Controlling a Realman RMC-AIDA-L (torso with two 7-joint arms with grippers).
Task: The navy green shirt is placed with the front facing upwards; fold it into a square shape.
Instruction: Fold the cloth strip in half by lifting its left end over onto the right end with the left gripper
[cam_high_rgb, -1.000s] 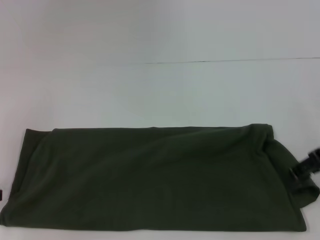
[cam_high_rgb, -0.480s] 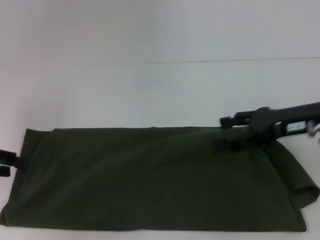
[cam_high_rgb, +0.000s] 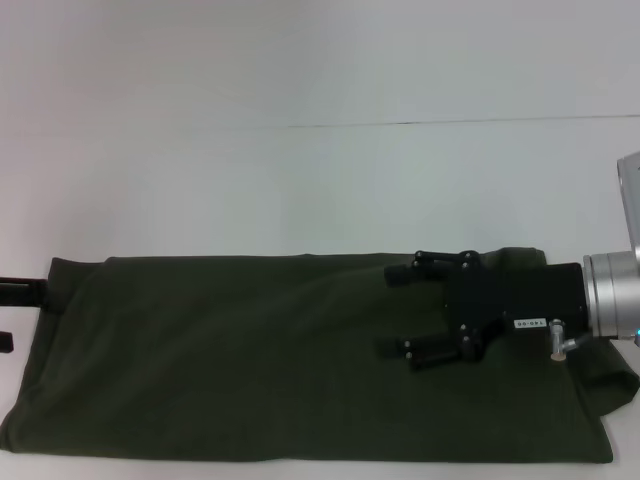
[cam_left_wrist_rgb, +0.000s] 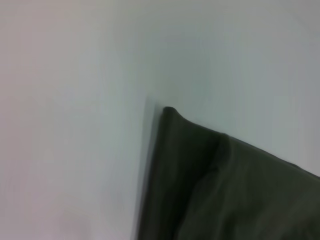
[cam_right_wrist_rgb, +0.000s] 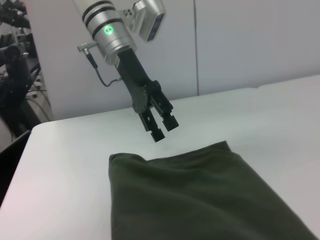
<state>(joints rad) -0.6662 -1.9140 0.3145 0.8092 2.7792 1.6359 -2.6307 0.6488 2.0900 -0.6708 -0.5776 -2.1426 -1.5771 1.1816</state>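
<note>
1. Since half a second ago, the right gripper (cam_high_rgb: 398, 311) has swung in from the right edge and now sits over the right part of the shirt (cam_high_rgb: 250, 360), where before it lay edge-on along the shirt's far edge.
2. The right arm reaches in level from the right, its wrist turned so both fingers (cam_high_rgb: 400, 273) point toward the robot's left; the fingers are spread apart and pinch nothing.
3. The shirt lies folded into a long band across the near part of the white table (cam_high_rgb: 300, 180), plain side up.
4. The left gripper (cam_right_wrist_rgb: 162, 130) hangs tilted just above the table off the shirt's left end, its fingers well apart and empty.
</note>
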